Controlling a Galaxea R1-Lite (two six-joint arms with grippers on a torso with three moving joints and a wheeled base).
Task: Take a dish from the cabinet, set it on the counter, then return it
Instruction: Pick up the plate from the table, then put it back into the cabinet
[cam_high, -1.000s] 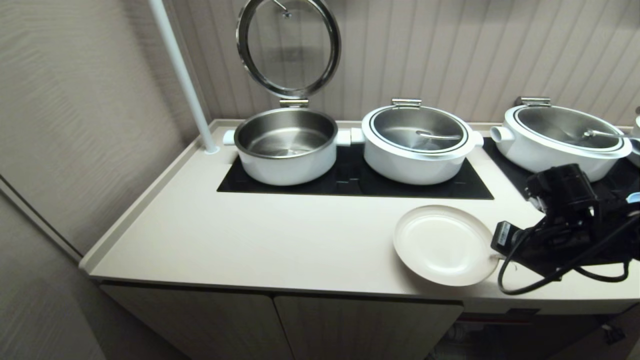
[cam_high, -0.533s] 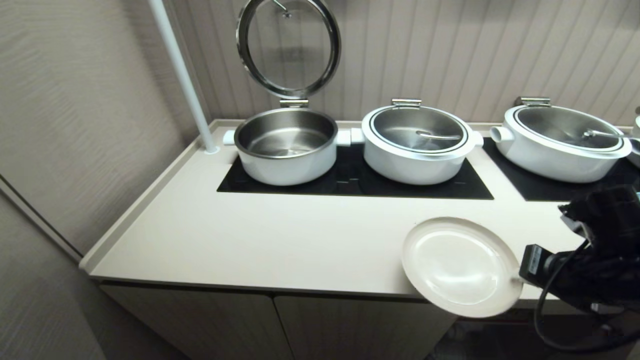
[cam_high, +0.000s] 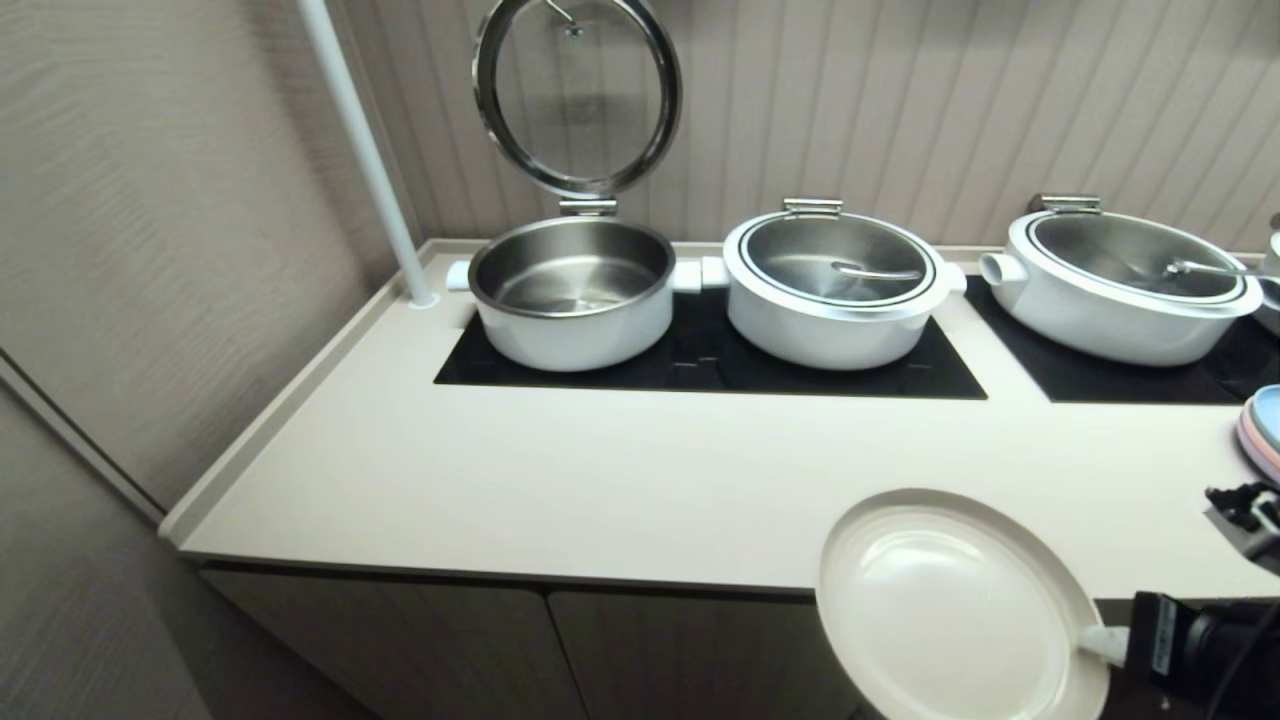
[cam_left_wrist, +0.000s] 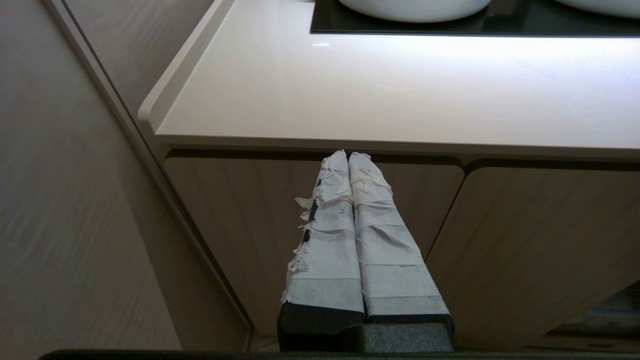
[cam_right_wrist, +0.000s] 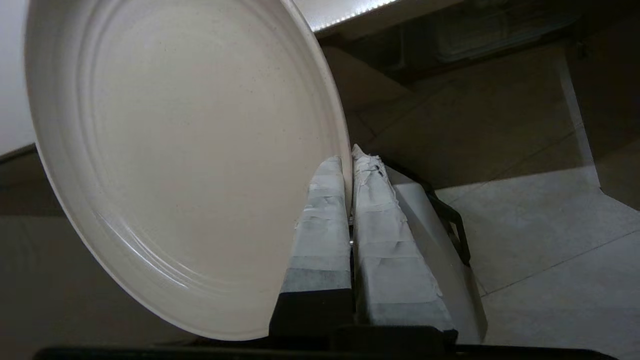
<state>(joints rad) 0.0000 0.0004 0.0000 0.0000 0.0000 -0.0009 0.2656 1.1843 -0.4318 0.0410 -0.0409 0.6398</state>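
The dish (cam_high: 950, 610), a plain cream-white plate, hangs past the front edge of the beige counter (cam_high: 600, 480), partly over the cabinet doors (cam_high: 400, 650). My right gripper (cam_high: 1100, 640) is shut on the dish's right rim at the head view's lower right corner. In the right wrist view the dish (cam_right_wrist: 190, 150) is tilted, its rim pinched between the taped fingers of the right gripper (cam_right_wrist: 348, 160), with floor beneath. My left gripper (cam_left_wrist: 348, 157) is shut and empty, parked low in front of the cabinet doors (cam_left_wrist: 240, 225), below the counter (cam_left_wrist: 400, 90).
Three white pots stand on black glass panels at the back: one with its lid raised (cam_high: 572, 290), one in the middle (cam_high: 835, 285), one on the right (cam_high: 1125, 280). A white pole (cam_high: 365, 150) rises at the back left. A pastel plate stack (cam_high: 1262, 430) shows at the right edge.
My right gripper has pulled the dish from the counter towards me, past the front edge, and the arm has moved mostly out of the head view. The left arm has not moved.
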